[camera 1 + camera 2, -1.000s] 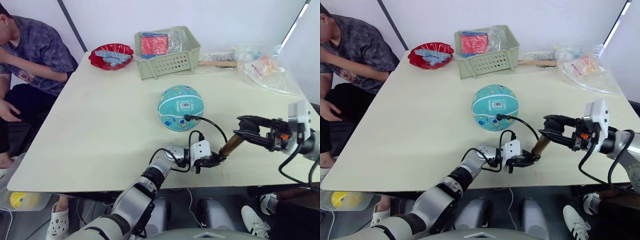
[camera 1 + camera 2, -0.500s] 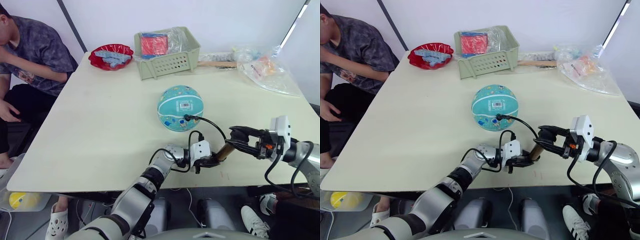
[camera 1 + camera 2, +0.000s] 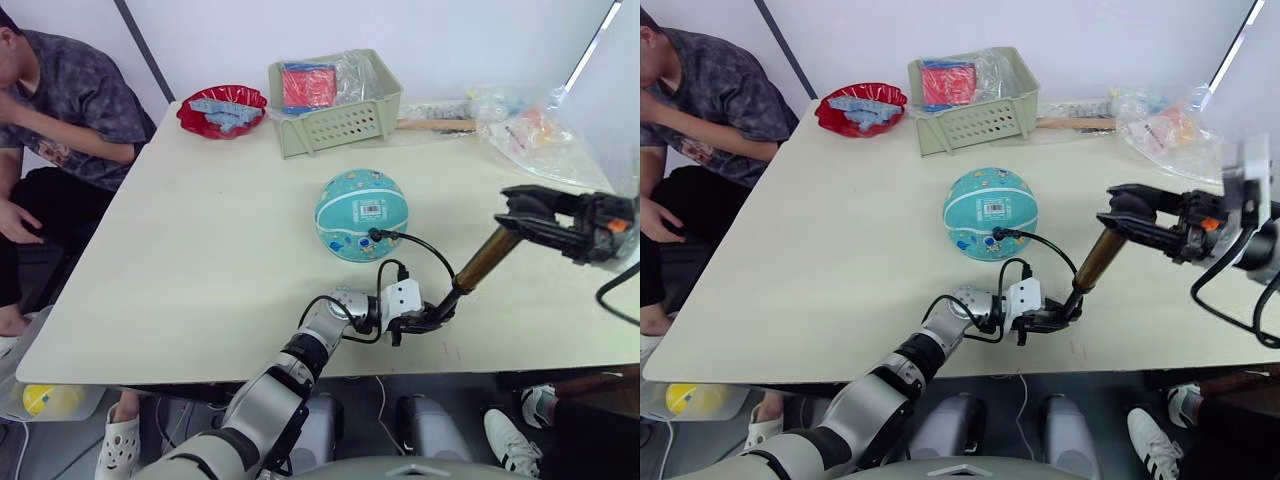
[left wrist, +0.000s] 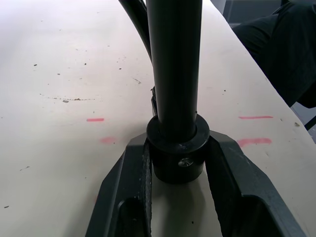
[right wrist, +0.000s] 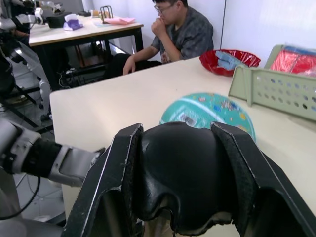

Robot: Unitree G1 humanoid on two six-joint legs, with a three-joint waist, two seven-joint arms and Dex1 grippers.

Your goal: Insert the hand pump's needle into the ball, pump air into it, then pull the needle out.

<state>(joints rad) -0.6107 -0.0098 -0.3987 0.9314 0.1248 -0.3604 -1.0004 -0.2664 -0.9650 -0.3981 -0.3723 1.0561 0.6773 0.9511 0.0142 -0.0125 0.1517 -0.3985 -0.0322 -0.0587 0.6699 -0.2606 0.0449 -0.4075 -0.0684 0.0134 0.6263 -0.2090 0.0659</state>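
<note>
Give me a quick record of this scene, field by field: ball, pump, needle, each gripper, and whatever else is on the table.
ball: teal ball on the table, barcode label facing up
hand pump: hand pump tilted, handle pulled out, base near the table's front edge
needle: fitting at the hose end sits against the ball; the pin itself can't be made out
left gripper: left gripper shut on the pump's black base
right gripper: right gripper shut on the pump's black handle
other items: red bowl, green basket, plastic bags
person: seated beside the table
</note>
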